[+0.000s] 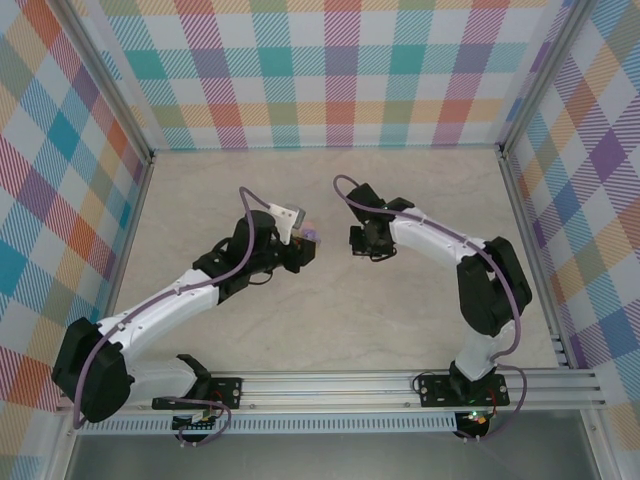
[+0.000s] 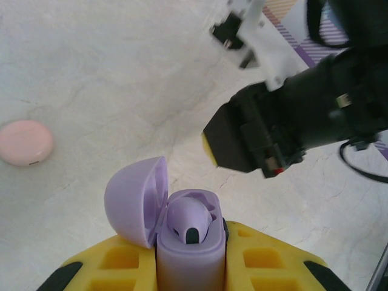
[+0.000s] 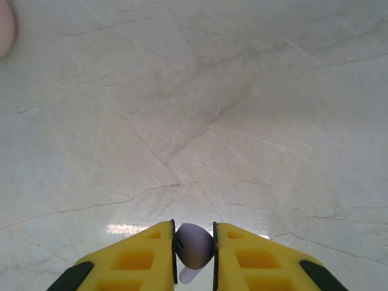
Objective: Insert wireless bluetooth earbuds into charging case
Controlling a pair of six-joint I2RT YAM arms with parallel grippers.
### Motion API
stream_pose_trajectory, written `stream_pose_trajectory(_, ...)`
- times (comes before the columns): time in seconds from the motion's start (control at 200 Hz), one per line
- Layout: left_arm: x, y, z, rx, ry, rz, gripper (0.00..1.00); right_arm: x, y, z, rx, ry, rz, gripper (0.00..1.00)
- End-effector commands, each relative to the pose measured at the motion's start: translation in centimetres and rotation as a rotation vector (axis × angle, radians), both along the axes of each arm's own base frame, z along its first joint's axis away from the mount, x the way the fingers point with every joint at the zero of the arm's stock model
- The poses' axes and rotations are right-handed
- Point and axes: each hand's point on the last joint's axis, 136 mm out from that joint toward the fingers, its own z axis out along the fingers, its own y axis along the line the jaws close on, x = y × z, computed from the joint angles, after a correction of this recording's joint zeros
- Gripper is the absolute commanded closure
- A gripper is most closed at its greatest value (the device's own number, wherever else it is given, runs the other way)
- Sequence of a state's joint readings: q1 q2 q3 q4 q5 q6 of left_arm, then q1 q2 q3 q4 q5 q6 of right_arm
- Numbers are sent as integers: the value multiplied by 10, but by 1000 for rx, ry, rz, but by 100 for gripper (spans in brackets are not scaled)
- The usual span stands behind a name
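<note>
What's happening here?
The left gripper is shut on the case, whose lid is open, with one earbud seated inside. The right gripper pinches the second earbud and sits across from the case, not yet over it. A pink case lies apart on the table.

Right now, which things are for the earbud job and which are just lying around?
For the job: open charging case in the left fingers, earbud inside it, second earbud in the right fingers.
Lying around: pink disc.
</note>
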State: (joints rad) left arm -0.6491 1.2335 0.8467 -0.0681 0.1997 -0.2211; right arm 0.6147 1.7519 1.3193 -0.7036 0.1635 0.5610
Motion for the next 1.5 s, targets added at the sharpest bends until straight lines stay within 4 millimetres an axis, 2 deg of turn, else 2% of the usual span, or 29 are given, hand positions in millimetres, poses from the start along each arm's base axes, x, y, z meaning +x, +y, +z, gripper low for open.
stream_pose_trajectory(0.0,2,-6,1,-49,-9,-18,94,2,4,27,49,-82,50,81)
stream_pose_trajectory(0.115,1,-13,-3,-72,-11,-49,94,1,11,53,109,-155,96,81)
stream_pose_trajectory(0.35,-3,-28,2,-150,-47,-131,94,-5,19,114,202,-338,179,81)
stream_pose_trajectory(0.565,-6,-39,16,-214,-79,-194,94,-19,33,166,290,-470,287,80)
stream_pose_trajectory(0.81,-25,-50,47,-305,-174,-328,94,-39,45,208,392,-570,387,80)
stream_pose_trajectory(1.015,-31,-50,62,-324,-218,-356,93,-50,48,229,440,-603,428,79)
stream_pose_trajectory(1.495,-33,-55,87,-371,-258,-381,93,-59,61,230,469,-589,497,79)
